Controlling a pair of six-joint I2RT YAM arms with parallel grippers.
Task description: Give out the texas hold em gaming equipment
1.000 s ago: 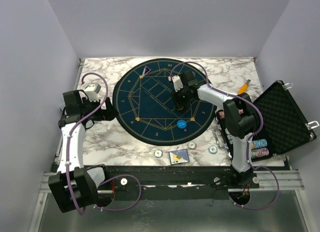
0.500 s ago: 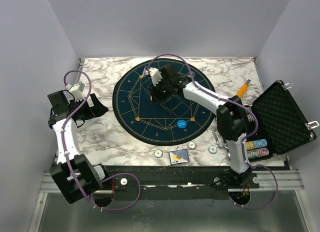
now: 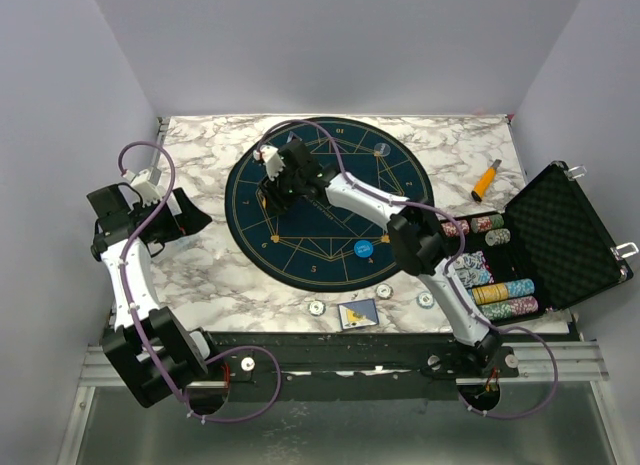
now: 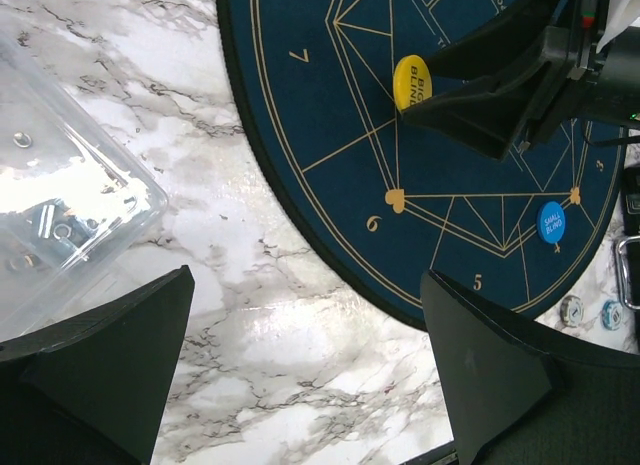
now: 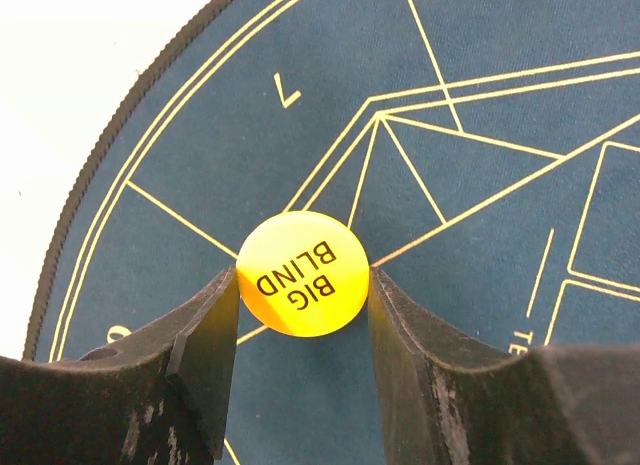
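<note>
Jaws of the right gripper [image 5: 305, 285] are clamping the yellow button disc [image 5: 303, 265] over the mat [image 5: 480, 185] near seat 7. Lowering it flat before releasing is looking wisest; the left gripper [image 4: 300, 375] is hanging open.

The left arm [image 3: 125, 280] and right arm [image 3: 360, 197] have white links between black joints, each trailing a looping purple cable [image 3: 148, 145]. The jaws are matte black wedges, the right pair's inner faces scuffed grey.

Orange-handled tool [image 3: 486, 180] lies near open black case [image 3: 565, 235].
</note>
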